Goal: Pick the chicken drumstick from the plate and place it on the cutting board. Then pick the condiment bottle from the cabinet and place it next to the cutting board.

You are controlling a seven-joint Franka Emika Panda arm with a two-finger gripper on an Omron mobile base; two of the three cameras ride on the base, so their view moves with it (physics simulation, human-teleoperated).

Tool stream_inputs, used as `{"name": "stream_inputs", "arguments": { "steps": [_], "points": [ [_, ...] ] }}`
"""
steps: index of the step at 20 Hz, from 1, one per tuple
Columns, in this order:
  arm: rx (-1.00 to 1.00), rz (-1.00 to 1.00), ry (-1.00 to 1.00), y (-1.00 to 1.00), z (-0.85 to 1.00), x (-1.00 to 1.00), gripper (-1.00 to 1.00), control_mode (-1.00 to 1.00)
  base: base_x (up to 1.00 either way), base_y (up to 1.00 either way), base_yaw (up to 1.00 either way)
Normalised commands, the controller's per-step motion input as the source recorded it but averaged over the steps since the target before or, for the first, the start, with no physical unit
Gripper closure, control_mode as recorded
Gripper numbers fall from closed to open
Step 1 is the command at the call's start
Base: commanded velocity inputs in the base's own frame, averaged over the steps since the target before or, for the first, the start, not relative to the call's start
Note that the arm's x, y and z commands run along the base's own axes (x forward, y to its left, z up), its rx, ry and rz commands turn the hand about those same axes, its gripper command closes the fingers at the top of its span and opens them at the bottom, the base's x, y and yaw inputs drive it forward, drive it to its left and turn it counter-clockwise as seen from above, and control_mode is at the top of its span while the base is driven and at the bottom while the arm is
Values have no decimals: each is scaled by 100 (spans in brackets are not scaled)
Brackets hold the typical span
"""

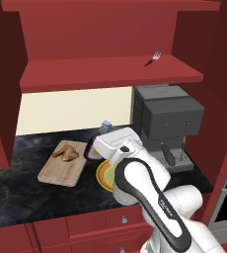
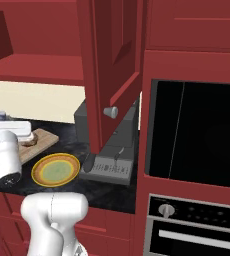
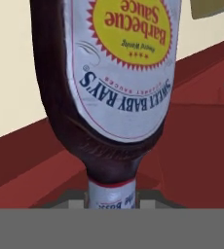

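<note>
My gripper (image 3: 112, 198) is shut on the condiment bottle (image 3: 116, 82), a dark brown sauce bottle whose yellow-and-blue label reads upside down in the hand view. In the left base view the bottle (image 1: 93, 148) hangs just right of the cutting board (image 1: 61, 170), above the counter, with its blue cap (image 1: 105, 126) towards the wall. The chicken drumstick (image 1: 66, 153) lies on the board's far end. The yellow plate (image 1: 104, 178) sits right of the board, partly behind my arm; in the right base view the plate (image 2: 56, 170) holds nothing. The cabinet (image 1: 110, 71) stands open above.
A small fork (image 1: 153, 58) lies on the cabinet shelf. A grey coffee machine (image 1: 167, 123) stands right of the plate. An open cabinet door (image 2: 112, 75) hangs beside it, and an oven (image 2: 197, 130) fills the wall further right. Red drawers run below the counter edge.
</note>
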Motion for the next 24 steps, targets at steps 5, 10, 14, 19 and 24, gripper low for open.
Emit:
{"name": "stream_inputs", "arguments": {
  "steps": [5,10,14,19,24],
  "points": [
    [11,0,10,36,-8,-19,100,-100,0,0,0],
    [12,0,9,39,-8,-23,100,-100,0,0,0],
    [10,0,6,42,-18,-20,100,-100,0,0,0],
    [4,0,1,48,-32,-7,100,-100,0,0,0],
    [0,-2,0,31,-37,11,100,-100,0,0,0]
  ]
}}
